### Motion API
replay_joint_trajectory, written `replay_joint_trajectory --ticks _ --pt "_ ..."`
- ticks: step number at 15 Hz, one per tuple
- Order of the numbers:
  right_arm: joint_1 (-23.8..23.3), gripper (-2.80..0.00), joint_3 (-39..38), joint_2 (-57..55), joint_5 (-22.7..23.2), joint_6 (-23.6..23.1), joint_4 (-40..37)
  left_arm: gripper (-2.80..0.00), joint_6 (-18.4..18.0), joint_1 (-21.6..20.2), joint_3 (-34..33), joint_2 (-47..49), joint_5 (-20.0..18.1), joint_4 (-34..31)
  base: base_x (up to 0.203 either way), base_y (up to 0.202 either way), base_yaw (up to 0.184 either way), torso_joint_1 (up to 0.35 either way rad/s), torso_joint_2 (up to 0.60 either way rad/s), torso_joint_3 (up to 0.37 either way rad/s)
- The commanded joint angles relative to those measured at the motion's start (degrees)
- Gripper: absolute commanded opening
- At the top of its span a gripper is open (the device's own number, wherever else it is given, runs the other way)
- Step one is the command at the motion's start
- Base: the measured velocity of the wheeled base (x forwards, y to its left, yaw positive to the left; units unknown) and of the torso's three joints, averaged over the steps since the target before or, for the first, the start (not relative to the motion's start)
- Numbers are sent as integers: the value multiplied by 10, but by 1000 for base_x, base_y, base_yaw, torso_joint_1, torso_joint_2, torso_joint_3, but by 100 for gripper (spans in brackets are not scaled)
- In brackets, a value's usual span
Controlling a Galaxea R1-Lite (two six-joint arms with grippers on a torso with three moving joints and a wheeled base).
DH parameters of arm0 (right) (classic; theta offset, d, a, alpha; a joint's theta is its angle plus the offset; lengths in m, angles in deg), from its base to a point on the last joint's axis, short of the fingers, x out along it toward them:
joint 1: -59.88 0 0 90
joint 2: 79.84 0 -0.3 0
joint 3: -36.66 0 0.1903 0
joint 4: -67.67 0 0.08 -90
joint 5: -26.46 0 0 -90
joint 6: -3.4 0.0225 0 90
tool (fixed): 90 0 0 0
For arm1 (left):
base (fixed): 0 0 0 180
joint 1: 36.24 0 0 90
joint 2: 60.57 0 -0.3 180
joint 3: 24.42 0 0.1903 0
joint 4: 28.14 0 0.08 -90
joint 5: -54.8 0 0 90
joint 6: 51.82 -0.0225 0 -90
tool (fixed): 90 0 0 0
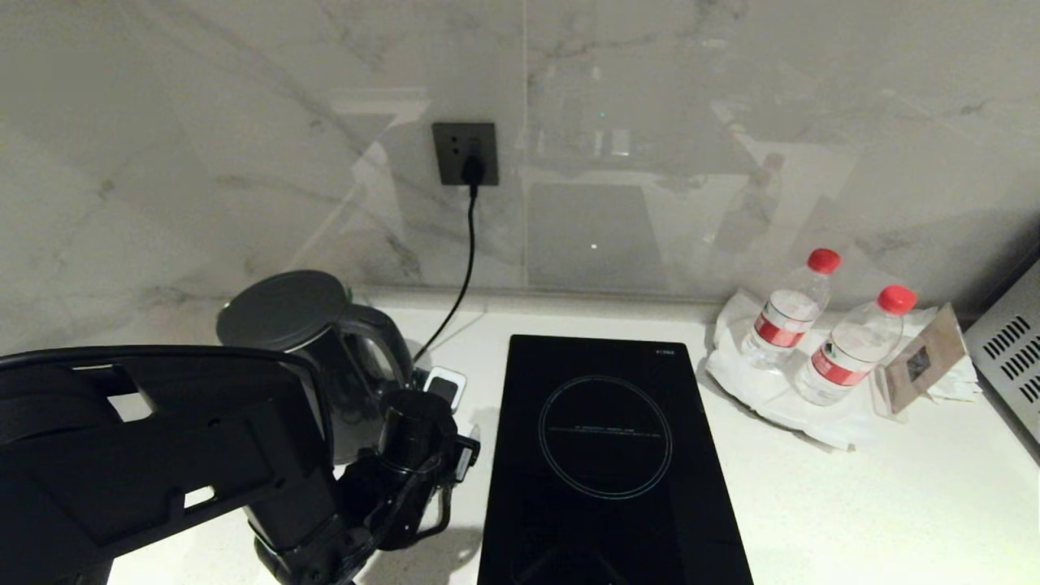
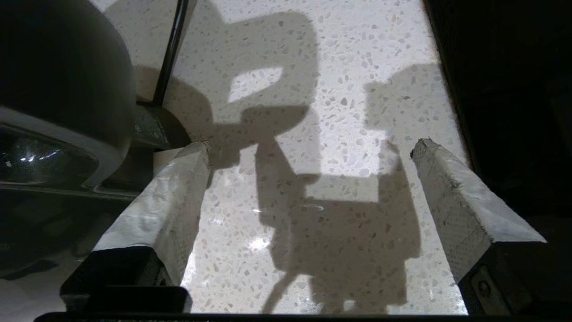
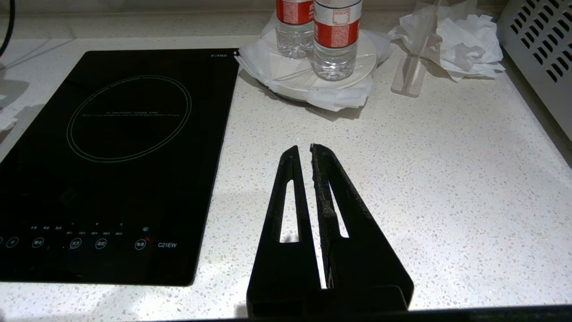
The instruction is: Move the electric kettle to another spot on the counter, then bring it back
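The glossy black electric kettle point(image 1: 325, 341) stands at the back left of the white speckled counter point(image 1: 853, 504), its loop handle turned toward the hob. My left arm point(image 1: 203, 455) reaches in front of it. In the left wrist view the left gripper point(image 2: 311, 144) hangs open over bare counter point(image 2: 339, 89), nothing between its padded fingers point(image 2: 174, 192), with the kettle point(image 2: 67, 89) just beside one finger, apart from it. My right gripper point(image 3: 304, 147) is shut and empty above the counter point(image 3: 424, 179), right of the hob.
A black induction hob point(image 1: 605, 455) lies in the middle. A black cord point(image 1: 467, 244) runs from the wall socket point(image 1: 465, 153) down behind the kettle. Two red-capped water bottles point(image 1: 821, 333) on a tissue-covered plate, a small sign holder point(image 1: 918, 366) and a grey vented appliance point(image 1: 1011, 349) crowd the right.
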Motion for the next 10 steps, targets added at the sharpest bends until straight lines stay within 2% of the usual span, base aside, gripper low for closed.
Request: replay_joint_trajectory --ticks 1,10 --pt "0 -280 0 0 1 0 0 0 -1 -1 2 4 3 4 0 0 0 0 0 0" --pt "0 -280 0 0 1 0 0 0 1 -21 7 18 5 6 0 0 0 0 0 0"
